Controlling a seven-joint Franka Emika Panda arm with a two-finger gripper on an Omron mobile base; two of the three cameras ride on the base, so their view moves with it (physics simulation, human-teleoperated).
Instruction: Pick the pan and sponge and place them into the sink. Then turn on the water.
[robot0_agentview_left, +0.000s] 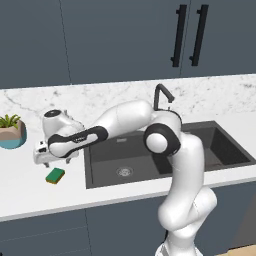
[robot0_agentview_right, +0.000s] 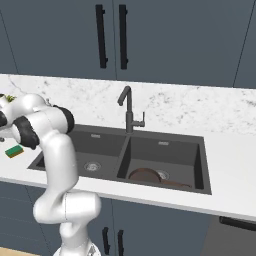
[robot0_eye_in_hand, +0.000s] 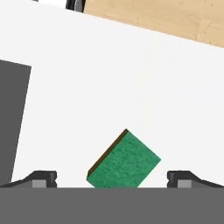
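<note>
Fingers: the two small dark fingertips (robot0_eye_in_hand: 43, 178) of the white arm's two-finger gripper (robot0_eye_in_hand: 112, 179) are standing fully apart, released, grasping nothing, and are bracketing the item below with a gap on each side.

Item 1: small rectangular sponge with a green scouring top over a yellow layer (robot0_eye_in_hand: 124, 160). It is lying flat on the white marble counter (robot0_eye_in_hand: 131, 87), just beside the left edge of the dark grey double-basin sink (robot0_agentview_left: 150, 160), with the hand hovering over it. In the hand view it is sitting skewed to the line between the fingertips, one corner pointing up. Judged light, soft and compressible, with a rough top that should not be slipping; not fragile. It is likely squashing under a hard pinch, so a moderate squeeze is looking sufficient. Best hold: across the two long side faces, low on the block; a turn of the wrist would be squaring the pads to those faces rather than to the corners.

Item 2: round, shallow, dark brown pan with a thin dark handle (robot0_agentview_right: 145, 175). It is already resting in the right-hand basin, near the round silver drain.

Item 3: tall dark metal gooseneck faucet with side lever (robot0_agentview_right: 129, 112). It is standing behind the centre divider; no water is visibly running.
</note>
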